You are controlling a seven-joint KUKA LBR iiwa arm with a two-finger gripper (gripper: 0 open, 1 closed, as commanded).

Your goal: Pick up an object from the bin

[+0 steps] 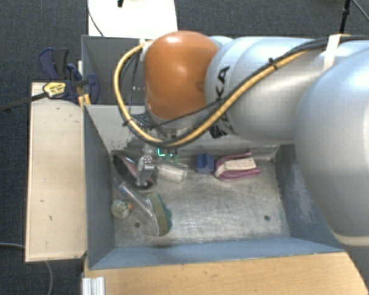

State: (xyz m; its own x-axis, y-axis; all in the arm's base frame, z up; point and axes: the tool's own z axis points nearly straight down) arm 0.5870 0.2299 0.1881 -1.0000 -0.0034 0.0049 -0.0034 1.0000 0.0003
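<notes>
The arm [277, 85] reaches in from 3 o'clock and bends down under its orange cover [178, 72], setting the gripper [146, 176] low over the bin [234, 211] at about 10 o'clock of the floor, where the loose things crowd against the left wall. That steep, straight-down stance looks chosen to get among close neighbours without sweeping them aside. Whether the gripper is released or clenched cannot be told, as the wrist hides its tip from above, and nothing is seen held in it. The task names no thing; the likeliest candidates are the two nearest: a dark curved piece [124, 163] just beside the gripper toward 9 o'clock, and a clear tube [172, 174] just beside it toward 3 o'clock. Further along the back wall lie a small blue piece [203, 162] at 12 o'clock and a pink and white pack [237, 166] at 1 o'clock, both apart from the gripper. Nearer 8 o'clock sit a small round thing [120, 209] and a clear tool with a green end [158, 217]. The front right of the floor is bare, so a lift there would meet little
</notes>
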